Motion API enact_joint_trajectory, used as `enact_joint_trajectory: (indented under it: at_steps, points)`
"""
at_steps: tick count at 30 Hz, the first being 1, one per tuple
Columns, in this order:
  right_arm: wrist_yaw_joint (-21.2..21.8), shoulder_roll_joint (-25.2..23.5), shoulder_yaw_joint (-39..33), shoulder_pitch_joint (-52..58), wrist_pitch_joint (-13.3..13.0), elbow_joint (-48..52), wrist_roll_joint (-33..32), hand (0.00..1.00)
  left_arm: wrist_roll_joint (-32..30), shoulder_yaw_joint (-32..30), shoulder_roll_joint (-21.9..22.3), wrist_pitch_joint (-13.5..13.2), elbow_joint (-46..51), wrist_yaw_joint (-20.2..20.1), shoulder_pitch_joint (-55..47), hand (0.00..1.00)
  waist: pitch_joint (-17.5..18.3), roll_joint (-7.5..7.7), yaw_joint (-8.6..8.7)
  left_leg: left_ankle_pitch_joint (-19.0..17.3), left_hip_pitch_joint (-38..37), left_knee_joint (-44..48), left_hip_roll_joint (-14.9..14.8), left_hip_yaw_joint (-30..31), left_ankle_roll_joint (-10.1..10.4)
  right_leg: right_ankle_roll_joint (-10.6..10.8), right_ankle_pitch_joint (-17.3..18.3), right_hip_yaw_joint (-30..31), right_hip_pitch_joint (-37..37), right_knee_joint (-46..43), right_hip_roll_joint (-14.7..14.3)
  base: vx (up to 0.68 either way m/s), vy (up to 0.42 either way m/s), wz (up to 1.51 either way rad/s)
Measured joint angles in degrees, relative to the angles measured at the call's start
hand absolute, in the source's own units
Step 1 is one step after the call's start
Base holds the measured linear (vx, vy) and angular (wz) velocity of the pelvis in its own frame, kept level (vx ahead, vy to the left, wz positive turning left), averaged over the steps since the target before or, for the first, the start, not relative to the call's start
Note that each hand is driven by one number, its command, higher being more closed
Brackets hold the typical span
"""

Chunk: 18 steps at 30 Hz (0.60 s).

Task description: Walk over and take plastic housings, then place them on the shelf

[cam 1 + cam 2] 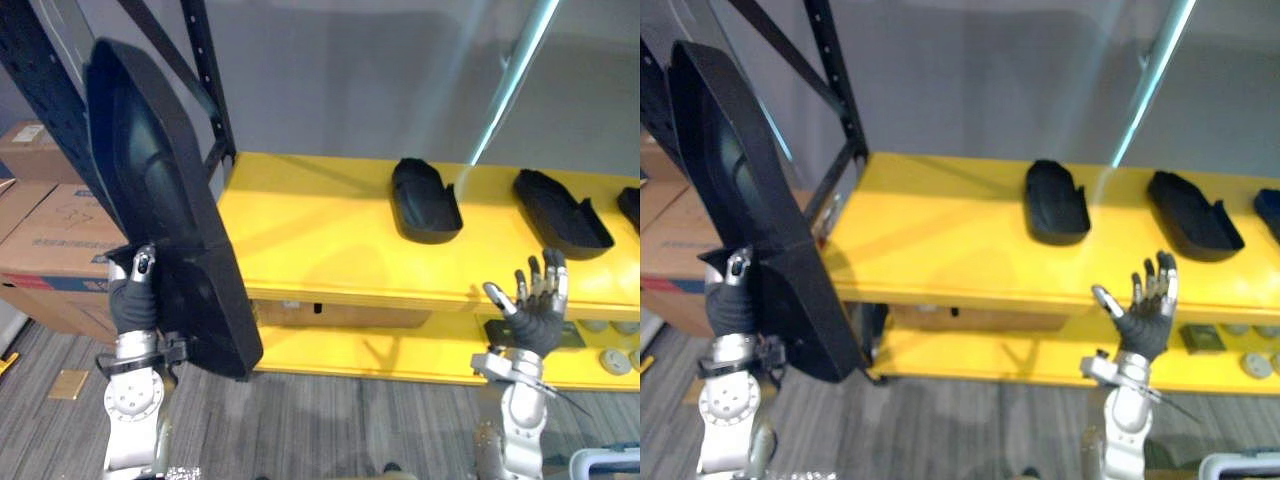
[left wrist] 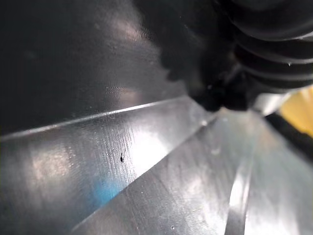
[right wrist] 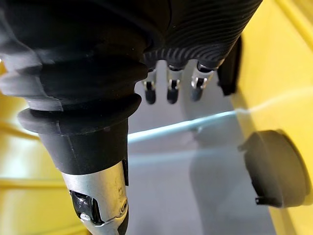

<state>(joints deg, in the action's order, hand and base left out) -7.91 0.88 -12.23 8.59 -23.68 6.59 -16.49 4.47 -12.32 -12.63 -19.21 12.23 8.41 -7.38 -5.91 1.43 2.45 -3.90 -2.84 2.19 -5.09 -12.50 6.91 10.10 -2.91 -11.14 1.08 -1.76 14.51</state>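
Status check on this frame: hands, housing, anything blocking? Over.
Left robot hand grips large black housing, upright, short of yellow shelf. Right robot hand open, empty. Other housings lie on shelf, further right.

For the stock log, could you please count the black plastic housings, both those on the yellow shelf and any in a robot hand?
Shelved housings on the yellow shelf: 3, the third cut by the view's edge
Held housing, in the left robot hand: 1
Total: 4
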Motion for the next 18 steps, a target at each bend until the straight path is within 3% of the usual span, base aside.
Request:
enact_joint_trajectory:
  at_steps: [5, 7, 13, 18]
  points:
    - [1.47, 5.56, -0.09, -1.04, 0.01, 0.0, -0.77, 0.0, -5.1, 0.76, 1.52, 3.65, 0.36, 1.59, 0.37, 1.0, -1.34, -4.68, 1.14, 1.31, 1.01, -2.44, -0.82, -0.12, 0.47, -0.17, -0.14, -0.56, -1.04, 1.33, -1.14, -0.03, -0.041, 0.0]
    - [1.37, 5.96, -0.27, -1.26, 0.0, 0.0, -0.73, 0.0, -5.74, 1.24, 1.73, 4.87, 0.75, 2.04, 1.47, 1.0, -1.33, -5.47, 1.48, 2.01, 0.86, -3.24, -1.52, 0.15, 0.92, -0.3, -0.62, -1.18, -1.04, 1.45, -1.86, 0.05, -0.064, 0.08]
    - [1.98, 6.03, 0.24, -1.3, 0.0, 0.04, -0.6, 0.0, -6.14, 1.82, -0.07, 9.45, 0.55, 4.64, 9.21, 1.0, -2.05, -4.67, 2.05, 2.34, 0.65, -3.89, -1.75, 0.2, 1.21, -0.48, -0.52, -1.32, -1.22, 1.62, -2.21, 0.02, -0.015, 0.02]
    - [3.81, 6.39, 1.51, 2.26, 0.95, 1.97, 3.53, 0.0, -7.1, 1.52, -7.67, 14.32, -10.29, 7.87, 17.05, 1.0, -2.91, -5.73, 3.67, 2.34, -0.39, -4.36, -1.6, -1.77, 1.2, -0.47, -0.52, 0.62, -1.86, 1.59, -2.21, 0.0, 0.008, -0.18]
